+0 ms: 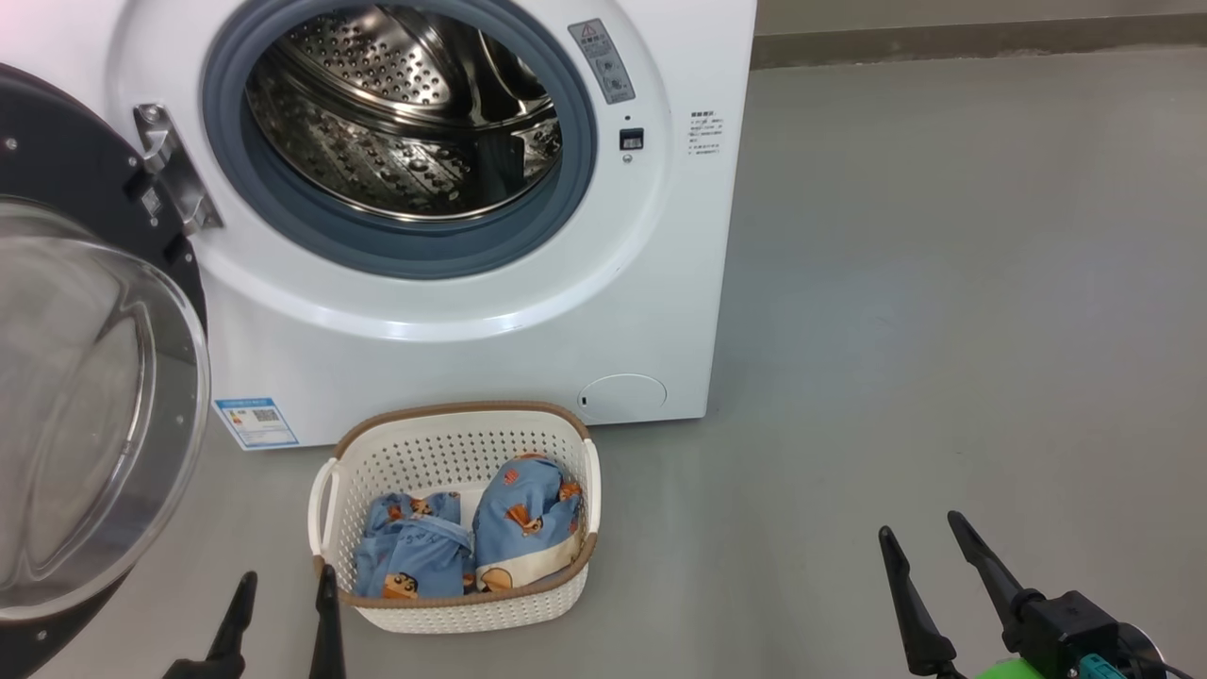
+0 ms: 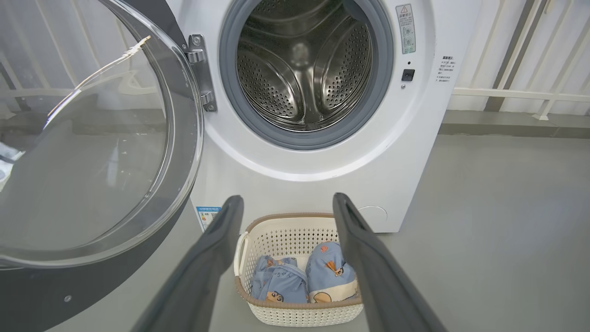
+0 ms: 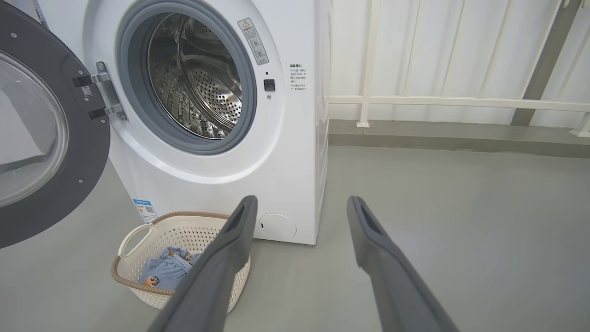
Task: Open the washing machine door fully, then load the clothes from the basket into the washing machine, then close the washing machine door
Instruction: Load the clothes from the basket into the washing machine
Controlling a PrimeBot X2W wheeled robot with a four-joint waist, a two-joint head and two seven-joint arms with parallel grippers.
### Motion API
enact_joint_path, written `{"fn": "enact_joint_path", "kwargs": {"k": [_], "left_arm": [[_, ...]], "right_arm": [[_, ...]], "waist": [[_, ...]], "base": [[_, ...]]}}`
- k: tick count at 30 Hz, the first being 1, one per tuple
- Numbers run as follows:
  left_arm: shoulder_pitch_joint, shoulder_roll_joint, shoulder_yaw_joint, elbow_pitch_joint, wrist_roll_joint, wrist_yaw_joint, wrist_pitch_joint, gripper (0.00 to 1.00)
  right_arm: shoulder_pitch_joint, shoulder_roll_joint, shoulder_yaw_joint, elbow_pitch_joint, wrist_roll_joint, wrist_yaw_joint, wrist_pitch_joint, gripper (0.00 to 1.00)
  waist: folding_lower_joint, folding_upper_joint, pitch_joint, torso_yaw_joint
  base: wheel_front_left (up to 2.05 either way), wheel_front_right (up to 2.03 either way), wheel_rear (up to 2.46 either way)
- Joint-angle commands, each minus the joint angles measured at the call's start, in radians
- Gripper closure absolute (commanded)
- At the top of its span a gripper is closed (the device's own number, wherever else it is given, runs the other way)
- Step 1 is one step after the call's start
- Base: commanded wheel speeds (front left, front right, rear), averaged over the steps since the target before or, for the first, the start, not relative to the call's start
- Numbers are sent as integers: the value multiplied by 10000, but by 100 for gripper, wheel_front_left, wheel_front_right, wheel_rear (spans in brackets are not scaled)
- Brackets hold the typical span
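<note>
The white washing machine faces me with its steel drum bare. Its door, black-rimmed with a clear glass bowl, is swung wide to the left on its hinge. On the floor in front stands the cream basket holding the clothes, two light-blue bundles with orange-brown figures. My left gripper is open just left of the basket's near corner. My right gripper is open over bare floor well to the right. Basket and clothes lie between the left fingers in the left wrist view.
Grey floor spreads to the right of the machine. A low kerb and a white railing run along the back wall. The open door fills the space left of the basket.
</note>
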Motion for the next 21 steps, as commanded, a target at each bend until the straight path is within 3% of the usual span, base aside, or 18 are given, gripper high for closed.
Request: {"fn": "enact_joint_path", "kwargs": {"k": [1,21], "left_arm": [[-194,142,289,-195,23,85,-127,0],[-418,447,236,-88,210,302,-317,0]], "right_arm": [[-134,-56,249,-232,63,16,-83,0],[-228,-56,229,-195,117,16,-109,0]], "waist": [[0,0,14,3],[0,0,144,56]], "base": [[36,-46,11],[124,-125,1]]}}
